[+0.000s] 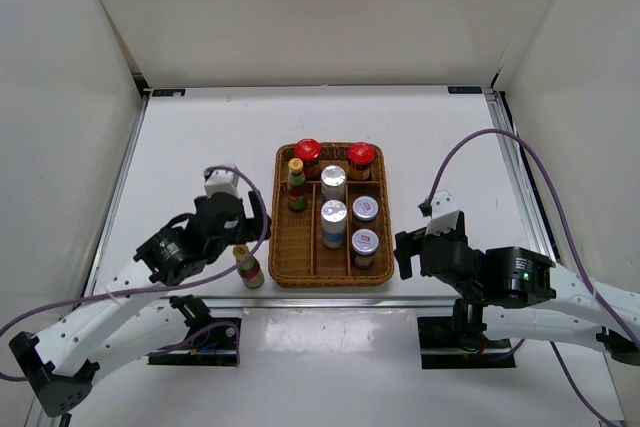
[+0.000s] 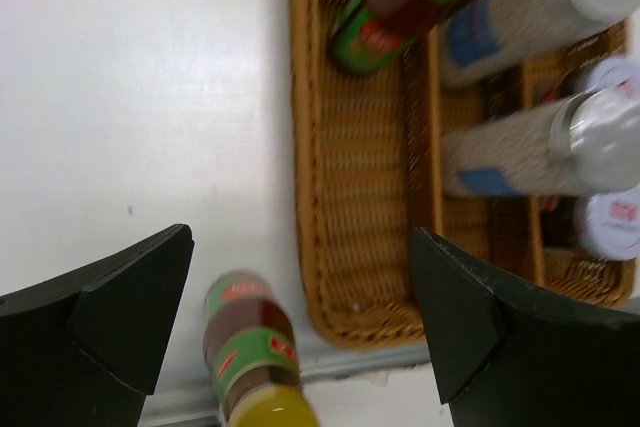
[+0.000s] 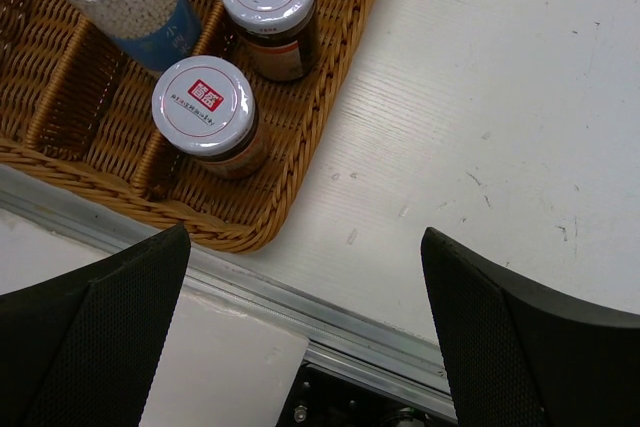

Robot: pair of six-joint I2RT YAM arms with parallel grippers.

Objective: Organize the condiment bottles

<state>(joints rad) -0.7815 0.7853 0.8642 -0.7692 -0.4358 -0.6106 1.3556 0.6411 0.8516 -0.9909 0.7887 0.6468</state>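
Your left claw (image 2: 300,242) spread | yellow-capped bottle (image 2: 250,352) stands just outside near-left corner of wicker tray (image 2: 305,197) | your right claw (image 3: 305,237) spread

The overhead camera is sitting high above and behind the near edge of the table (image 1: 200,147), looking down and forward over the whole surface, with the wicker tray (image 1: 330,280) lying mid-frame. The left wrist camera is hanging close over the tray's near left corner, peering down between the fingers of the left gripper (image 2: 300,237). The right wrist camera is hovering just as close over the near right corner, looking down through the right gripper (image 3: 305,235). Both wrist views are catching the short silver-lidded jars (image 3: 205,99), and all three are sharing the tray.
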